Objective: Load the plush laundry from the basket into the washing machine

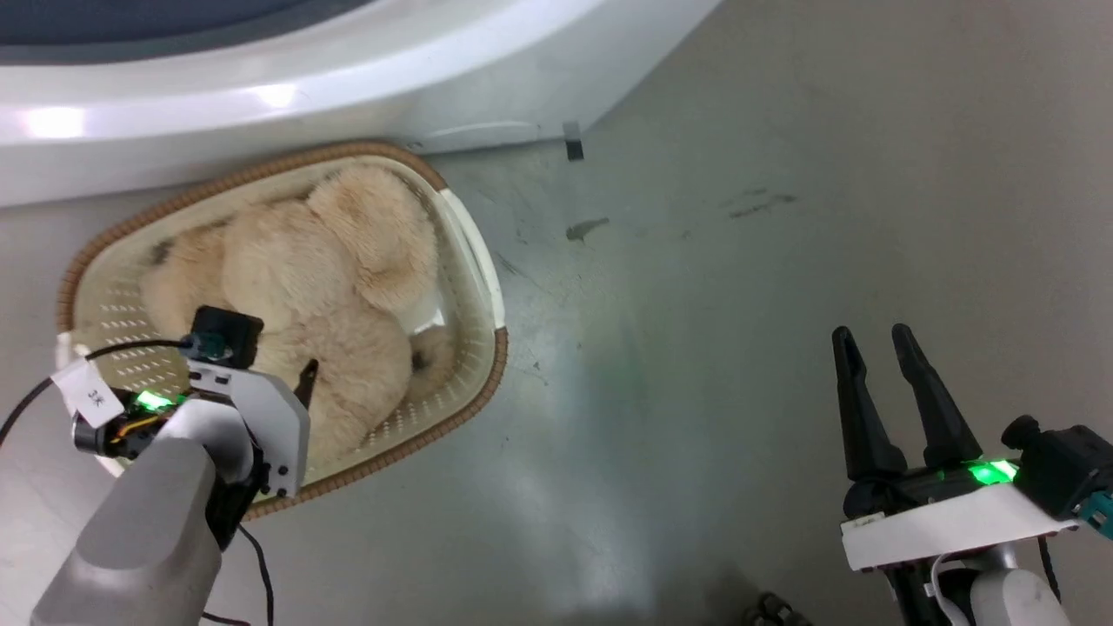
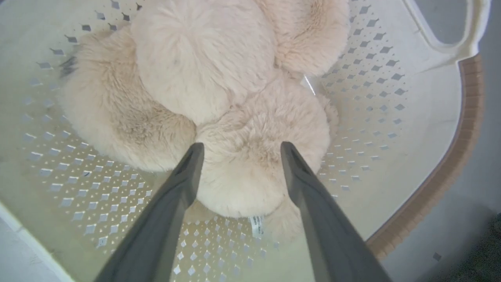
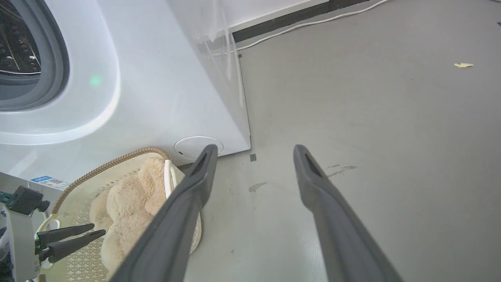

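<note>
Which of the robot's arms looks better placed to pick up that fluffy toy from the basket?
The left arm: its open jaws hang right over the plush toy inside the basket. The right arm is off to the side, above the floor.

Looking like a laundry corner in a bare test room, not a home: a white front-load washing machine is standing on plain grey floor, its steel drum showing behind a grey seal. A perforated basket is sitting at its base. The floor is showing scuffs and a dark tape mark, and a white cable is running along a black baseboard.
</note>
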Motion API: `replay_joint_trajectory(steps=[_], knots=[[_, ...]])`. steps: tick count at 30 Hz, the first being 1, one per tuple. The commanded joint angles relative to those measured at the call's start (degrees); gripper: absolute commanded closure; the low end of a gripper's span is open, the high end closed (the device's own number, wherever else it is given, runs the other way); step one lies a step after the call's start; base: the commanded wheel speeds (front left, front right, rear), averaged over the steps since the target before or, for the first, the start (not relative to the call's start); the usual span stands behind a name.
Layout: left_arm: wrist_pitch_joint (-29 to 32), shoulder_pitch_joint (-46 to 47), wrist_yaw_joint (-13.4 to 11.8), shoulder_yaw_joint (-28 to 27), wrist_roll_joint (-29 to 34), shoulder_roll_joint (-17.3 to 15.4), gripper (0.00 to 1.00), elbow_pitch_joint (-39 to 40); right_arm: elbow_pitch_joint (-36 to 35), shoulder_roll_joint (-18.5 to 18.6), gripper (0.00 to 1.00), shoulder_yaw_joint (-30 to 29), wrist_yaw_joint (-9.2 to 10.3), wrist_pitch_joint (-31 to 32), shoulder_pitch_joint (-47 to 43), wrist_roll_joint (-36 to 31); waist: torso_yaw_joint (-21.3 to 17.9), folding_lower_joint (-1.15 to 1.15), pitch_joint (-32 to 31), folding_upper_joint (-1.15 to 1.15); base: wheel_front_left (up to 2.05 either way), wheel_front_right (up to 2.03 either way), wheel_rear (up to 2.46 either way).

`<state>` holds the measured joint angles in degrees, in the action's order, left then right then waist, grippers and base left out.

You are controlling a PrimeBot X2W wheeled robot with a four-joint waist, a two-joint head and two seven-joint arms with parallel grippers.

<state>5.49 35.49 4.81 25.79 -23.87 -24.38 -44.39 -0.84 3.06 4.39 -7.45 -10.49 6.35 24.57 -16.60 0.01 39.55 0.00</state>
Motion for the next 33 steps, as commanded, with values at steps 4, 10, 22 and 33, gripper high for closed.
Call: replay_joint_trajectory(steps=[4,10,22,33], knots=[[0.26,3.68,0.61,2.21,-1.83,-1.13,0.0,-3.45,-0.39,-0.14,0.0,0.48,-0.03,-1.03,1.28,2.0,-1.52,-0.01,3.1,0.0,0.0,0.0,0.0],[0.53,7.24,1.07,4.95,-3.18,-2.21,0.0,-7.16,-0.65,-0.15,0.0,1.34,-0.03,-1.74,1.61,3.67,-2.8,-0.01,5.96,0.0,0.0,0.0,0.0],[-0.34,16.05,1.02,10.91,-5.94,-3.2,0.0,-16.71,-1.38,-0.17,0.0,2.08,-0.03,-3.41,0.98,8.18,-5.56,-0.01,12.8,0.0,0.0,0.0,0.0],[-2.66,19.42,1.56,13.7,-9.48,-5.0,1.0,-24.55,-1.12,-0.18,0.0,2.79,-0.03,-4.51,1.74,10.86,-7.7,-0.01,15.94,0.0,0.0,0.0,0.0]])
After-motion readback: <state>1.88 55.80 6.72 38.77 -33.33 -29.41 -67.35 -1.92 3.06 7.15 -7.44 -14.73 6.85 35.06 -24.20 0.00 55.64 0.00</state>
